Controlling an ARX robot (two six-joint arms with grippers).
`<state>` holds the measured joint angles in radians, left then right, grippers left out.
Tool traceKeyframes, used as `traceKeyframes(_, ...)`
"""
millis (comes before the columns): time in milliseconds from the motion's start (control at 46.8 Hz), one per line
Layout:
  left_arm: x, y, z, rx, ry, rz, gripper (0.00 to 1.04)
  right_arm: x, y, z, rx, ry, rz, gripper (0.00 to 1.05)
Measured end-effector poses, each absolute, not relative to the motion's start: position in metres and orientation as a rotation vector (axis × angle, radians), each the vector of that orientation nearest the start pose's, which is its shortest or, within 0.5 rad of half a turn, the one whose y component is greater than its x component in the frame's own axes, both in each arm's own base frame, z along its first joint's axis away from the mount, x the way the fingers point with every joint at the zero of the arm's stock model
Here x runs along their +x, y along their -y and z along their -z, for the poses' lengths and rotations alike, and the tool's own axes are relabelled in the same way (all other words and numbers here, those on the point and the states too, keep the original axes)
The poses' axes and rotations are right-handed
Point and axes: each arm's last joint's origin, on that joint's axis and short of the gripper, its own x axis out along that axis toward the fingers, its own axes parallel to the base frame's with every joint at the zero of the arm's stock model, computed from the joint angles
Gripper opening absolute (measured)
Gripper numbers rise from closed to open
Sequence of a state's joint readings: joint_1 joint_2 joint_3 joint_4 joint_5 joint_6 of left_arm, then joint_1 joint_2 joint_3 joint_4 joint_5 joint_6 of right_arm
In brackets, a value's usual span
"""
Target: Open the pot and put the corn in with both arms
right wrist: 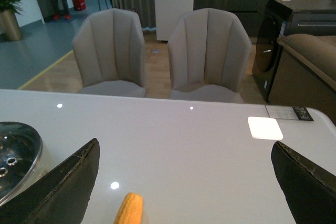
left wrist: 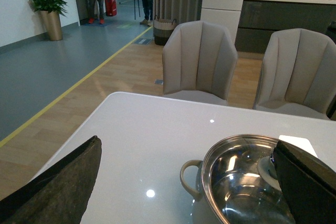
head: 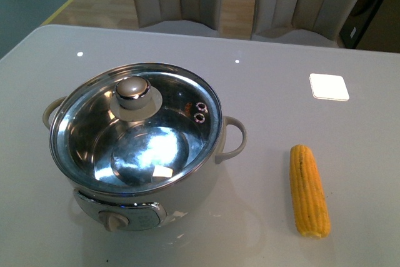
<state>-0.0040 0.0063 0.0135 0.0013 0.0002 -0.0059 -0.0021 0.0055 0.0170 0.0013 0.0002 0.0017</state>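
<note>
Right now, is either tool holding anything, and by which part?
Nothing. Left tool and right tool are open, empty; the corn lies on the table.

The left gripper [left wrist: 186,146] gapes wide over the table [left wrist: 152,124]. The pot [left wrist: 190,176], lid [left wrist: 236,182] on, sits between its fingers [left wrist: 63,182].

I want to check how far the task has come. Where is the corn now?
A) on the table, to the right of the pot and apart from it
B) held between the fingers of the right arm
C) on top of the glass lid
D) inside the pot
A: the front view shows the corn lying on the table, apart from the pot, which has its lid on.
</note>
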Motion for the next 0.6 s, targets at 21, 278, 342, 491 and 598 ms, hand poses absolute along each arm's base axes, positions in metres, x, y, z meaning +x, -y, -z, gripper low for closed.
traceKeyframes(21,0.0973,0.0004,-0.1678,-0.006,0.009,0.004,0.98,0.097,0.0002,-0.169,0.002,0.013,0.002,0.96)
traceKeyframes(278,0.0973,0.0004,-0.1678,-0.006,0.009,0.004,0.98,0.097,0.0002,-0.169,0.001,0.013,0.003,0.96)
traceKeyframes(342,0.0973,0.0004,-0.1678,-0.006,0.009,0.004,0.98,0.097,0.0002,-0.169,0.002,0.013,0.002,0.96)
traceKeyframes(491,0.0973,0.0004,-0.1678,-0.006,0.009,0.004,0.98,0.097,0.0002,-0.169,0.002,0.013,0.003,0.96)
traceKeyframes(598,0.0973,0.0004,-0.1678,-0.006,0.009,0.004,0.98,0.097,0.0002,-0.169,0.002,0.013,0.003,0.96)
